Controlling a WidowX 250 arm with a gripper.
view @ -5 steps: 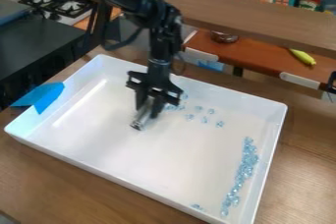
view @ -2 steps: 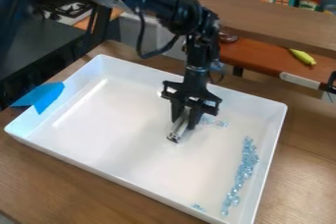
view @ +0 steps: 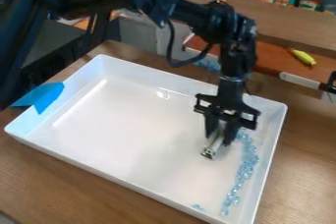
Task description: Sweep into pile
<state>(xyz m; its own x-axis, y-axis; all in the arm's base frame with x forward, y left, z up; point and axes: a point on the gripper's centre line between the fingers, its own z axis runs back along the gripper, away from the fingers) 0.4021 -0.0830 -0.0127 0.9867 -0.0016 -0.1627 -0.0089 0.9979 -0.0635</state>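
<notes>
And there, right of centre, the gripper [view: 220, 138] pinched a silver bar [view: 212, 149], long axis slanting to the lower left; blue beads [view: 244, 170] trailed down the lower right!

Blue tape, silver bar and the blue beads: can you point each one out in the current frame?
Blue tape [view: 44, 96]: camera view, middle of the patch.
Silver bar [view: 211, 149]: camera view, its lower length, sticking out of the gripper [view: 219, 140].
Blue beads [view: 244, 170]: camera view, partway along the long strip.

The blue beads [view: 244, 170] blur together (too small to count); the top edge cuts the arm [view: 236, 56].
</notes>
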